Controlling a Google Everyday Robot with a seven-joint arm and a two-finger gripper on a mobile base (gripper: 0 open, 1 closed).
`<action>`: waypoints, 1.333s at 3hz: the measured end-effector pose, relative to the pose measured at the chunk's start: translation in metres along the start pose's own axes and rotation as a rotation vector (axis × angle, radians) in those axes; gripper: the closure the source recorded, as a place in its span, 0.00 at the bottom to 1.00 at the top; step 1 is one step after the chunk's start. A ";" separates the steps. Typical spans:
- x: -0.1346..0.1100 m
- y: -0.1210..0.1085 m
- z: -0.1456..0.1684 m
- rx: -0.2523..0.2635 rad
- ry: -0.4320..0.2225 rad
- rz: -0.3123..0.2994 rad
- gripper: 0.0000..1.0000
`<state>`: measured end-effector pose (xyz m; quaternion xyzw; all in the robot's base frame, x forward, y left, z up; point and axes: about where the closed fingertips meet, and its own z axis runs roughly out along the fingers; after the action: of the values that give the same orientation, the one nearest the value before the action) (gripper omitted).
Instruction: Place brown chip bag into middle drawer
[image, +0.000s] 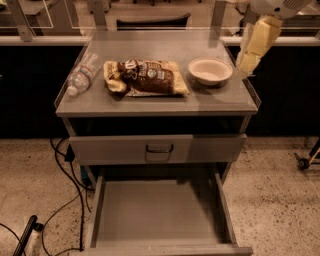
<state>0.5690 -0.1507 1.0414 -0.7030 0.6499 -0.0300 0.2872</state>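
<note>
The gripper (243, 68) hangs at the end of the pale yellow arm, over the right rear corner of the cabinet top (150, 104), and it is open. It holds nothing that shows. Just beside it, toward the middle of the top, sits the white bowl (210, 71). Beyond the bowl, farther from the gripper, lies the brown chip bag (147, 77), flat on the top with its long side across the cabinet. The plastic bottle (82, 74) lies past the bag's far end. Below and well in front of the gripper, the middle drawer (157, 212) stands pulled out with a bare floor, under a closed drawer front (159, 148). The step in hand looks like the reach for the bag, which is not yet touched. To do it well, the gripper should pass above the bowl rather than sweep through it. It should then come straight down on the bag's dark middle and pinch across its short width, where the crinkly film can bunch. A grip at a pale end would likely let the bag swing or slip on the way to the drawer.
</note>
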 end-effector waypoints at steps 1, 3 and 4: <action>-0.012 -0.033 0.019 -0.008 -0.114 0.060 0.00; -0.031 -0.051 0.035 -0.015 -0.151 0.199 0.00; -0.035 -0.054 0.038 0.042 -0.160 0.223 0.00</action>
<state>0.6282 -0.1050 1.0452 -0.6202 0.6983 0.0448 0.3545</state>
